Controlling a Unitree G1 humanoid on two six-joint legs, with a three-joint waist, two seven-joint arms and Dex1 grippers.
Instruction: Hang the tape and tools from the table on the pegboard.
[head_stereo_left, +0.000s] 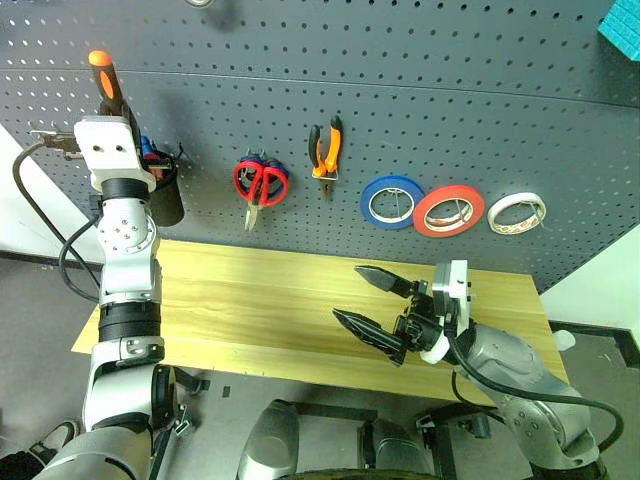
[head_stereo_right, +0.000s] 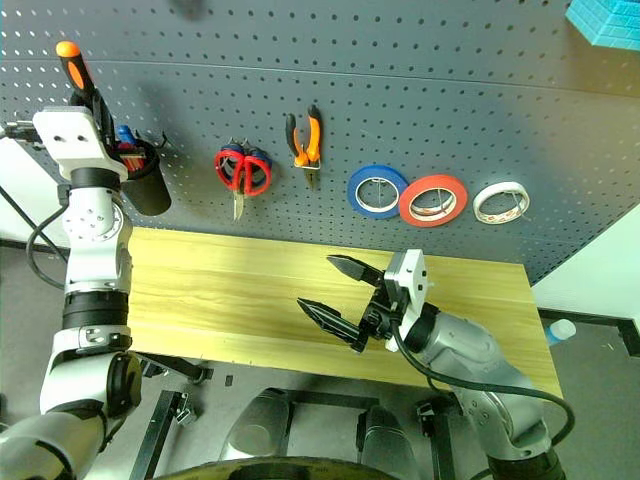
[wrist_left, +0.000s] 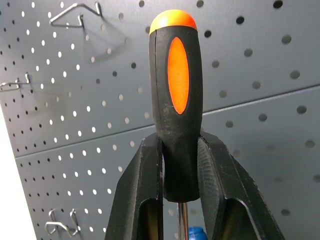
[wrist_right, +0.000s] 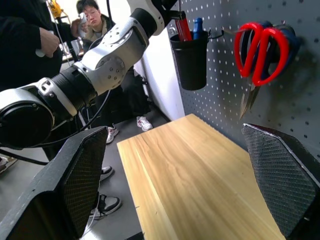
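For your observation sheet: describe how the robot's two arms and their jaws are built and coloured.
Both arms are silver-grey metal segments with black joint bands and loose black cables. Each wrist carries a white block. The left gripper and right gripper have black, wedge-shaped jaws with textured inner faces.

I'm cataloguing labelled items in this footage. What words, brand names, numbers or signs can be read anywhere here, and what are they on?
None can be read.
The screwdriver handle shows plain orange and black, no lettering.
The red scissors, pliers, red tape and black cup on the pegboard show no legible marking.
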